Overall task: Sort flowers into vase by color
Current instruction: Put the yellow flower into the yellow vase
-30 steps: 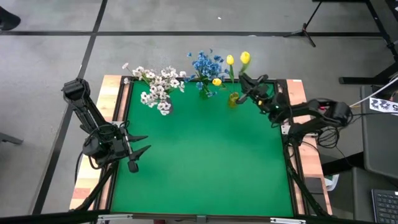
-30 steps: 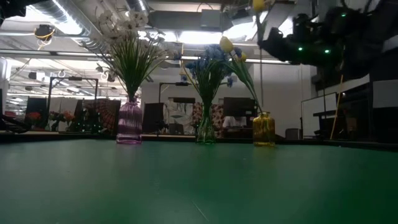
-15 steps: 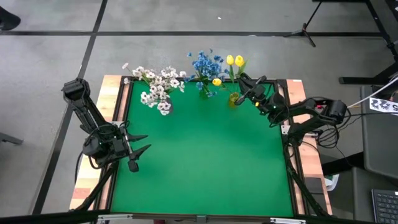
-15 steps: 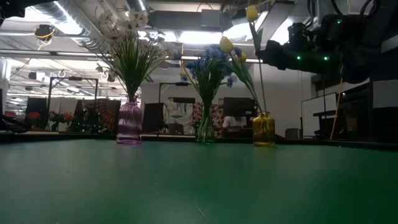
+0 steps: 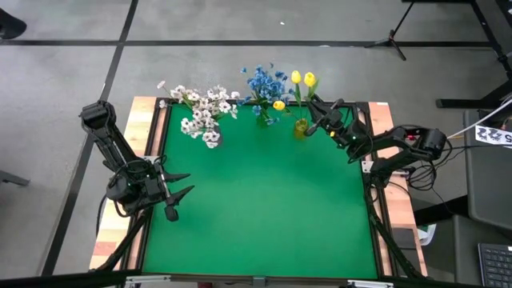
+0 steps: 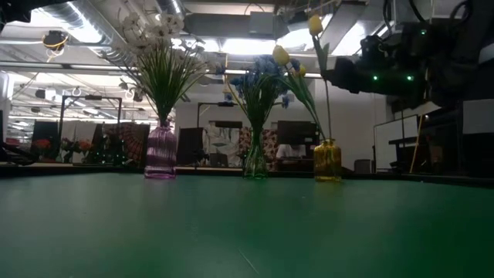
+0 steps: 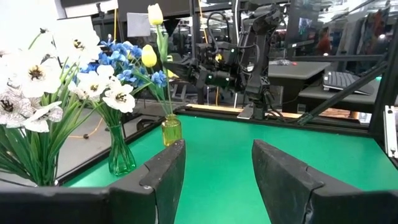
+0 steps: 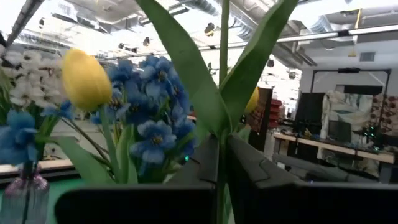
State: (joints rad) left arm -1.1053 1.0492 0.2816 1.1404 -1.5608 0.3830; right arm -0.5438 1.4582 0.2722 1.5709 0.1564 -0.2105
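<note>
The right gripper [image 5: 314, 114], clamped on an upright yellow tulip stem [image 6: 324, 93], holds it with its lower end in the yellow vase [image 6: 327, 161] at the table's far edge; left gripper [image 5: 180, 194] idles open.

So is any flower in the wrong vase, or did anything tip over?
Nothing stands out. White flowers sit in the purple vase, blue flowers in the green vase, and the right gripper holds a yellow tulip with its stem in the yellow vase. All three stand upright.
</note>
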